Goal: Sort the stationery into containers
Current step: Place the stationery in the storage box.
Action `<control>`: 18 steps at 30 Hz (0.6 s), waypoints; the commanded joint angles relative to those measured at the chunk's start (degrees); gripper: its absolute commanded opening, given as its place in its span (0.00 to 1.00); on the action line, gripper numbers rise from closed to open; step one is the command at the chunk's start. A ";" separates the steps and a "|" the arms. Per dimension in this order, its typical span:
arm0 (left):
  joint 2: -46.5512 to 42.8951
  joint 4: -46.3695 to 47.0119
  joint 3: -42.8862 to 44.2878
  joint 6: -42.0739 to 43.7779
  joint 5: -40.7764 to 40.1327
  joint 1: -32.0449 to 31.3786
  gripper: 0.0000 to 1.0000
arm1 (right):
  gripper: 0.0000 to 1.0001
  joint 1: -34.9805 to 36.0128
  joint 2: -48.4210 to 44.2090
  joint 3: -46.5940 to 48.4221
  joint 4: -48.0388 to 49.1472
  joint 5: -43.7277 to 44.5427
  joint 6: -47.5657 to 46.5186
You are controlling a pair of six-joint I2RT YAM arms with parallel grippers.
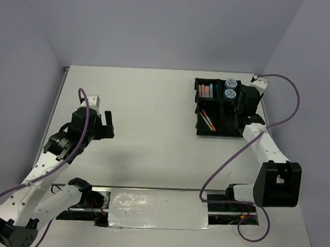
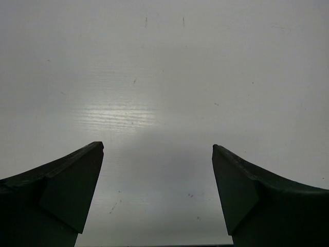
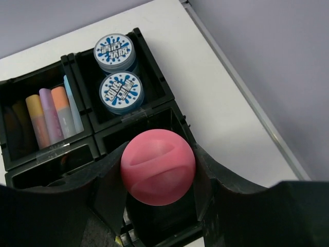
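The black four-compartment tray (image 1: 198, 106) stands at the back right. In the right wrist view its far compartments hold two blue-white tubs (image 3: 114, 50) (image 3: 121, 90) and several highlighter sticks (image 3: 51, 116). Thin orange and yellow pens (image 1: 208, 121) lie in the near left compartment. My right gripper (image 3: 159, 154) is shut on the pink ball (image 3: 158, 167) and holds it over the near right compartment of the tray (image 3: 154, 67). In the top view my right gripper (image 1: 244, 105) hides the ball. My left gripper (image 2: 158, 146) is open and empty over bare table, far left of the tray (image 1: 108, 126).
The table's right edge (image 3: 257, 113) runs close beside the tray. A purple cable (image 1: 291, 97) loops over the right arm. A shiny strip (image 1: 155, 209) lies along the near edge between the arm bases.
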 commanded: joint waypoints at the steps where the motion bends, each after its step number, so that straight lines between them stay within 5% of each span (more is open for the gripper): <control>1: -0.71 1.63 0.48 0.86 0.02 -0.57 0.99 | 0.00 -0.20 1.91 -0.22 4.79 -1.57 1.73; 5: -1.41 1.72 0.48 1.04 0.11 -0.74 0.99 | 0.00 -0.56 4.29 -3.90 11.34 -6.20 0.86; 18: -1.86 1.89 0.30 1.30 0.46 -1.01 0.99 | 0.00 -0.56 9.64 -4.63 11.83 -3.85 1.73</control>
